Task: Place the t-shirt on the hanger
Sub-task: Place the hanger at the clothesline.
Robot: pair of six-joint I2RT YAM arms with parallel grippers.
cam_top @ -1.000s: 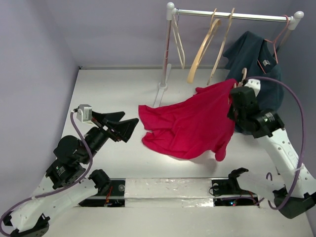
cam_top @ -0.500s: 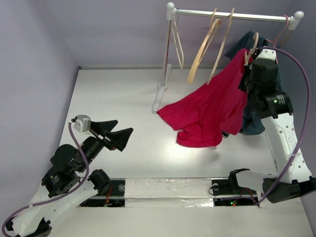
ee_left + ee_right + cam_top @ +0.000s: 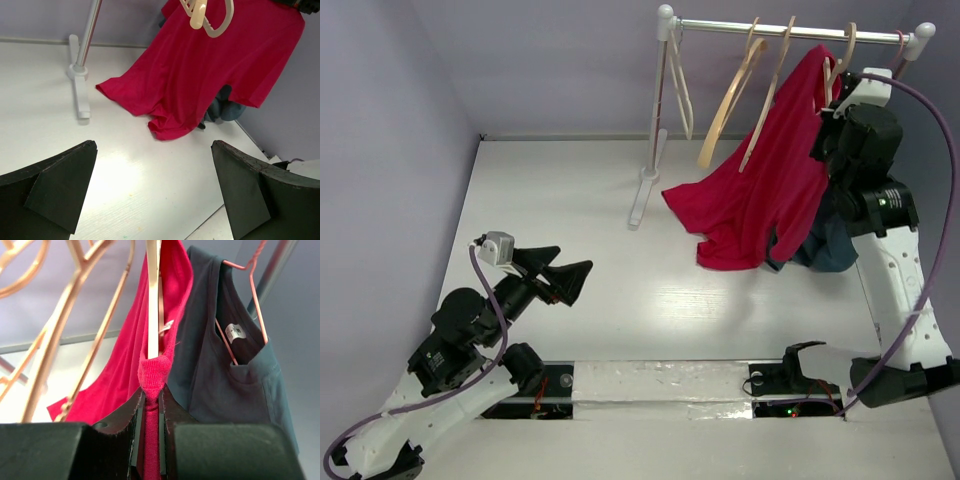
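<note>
Lilac walls (image 3: pixel 520 60), white table (image 3: pixel 570 200)

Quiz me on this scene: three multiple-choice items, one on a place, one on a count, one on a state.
1. Where does the lower hem of the t-shirt lie?
A. on the table
B. over the left arm
C. in the air, touching nothing

2. How many wooden hangers hang bare on the rail?
A. one
B. three
C. four

3. The right gripper is:
A. open and empty
B. shut on the t-shirt's collar
C. open around the rail

Key:
1 A: the hem lies crumpled on the white tabletop.
2 B: three hang empty, left of the t-shirt.
3 B: its fingers pinch the red collar at the hanger.
</note>
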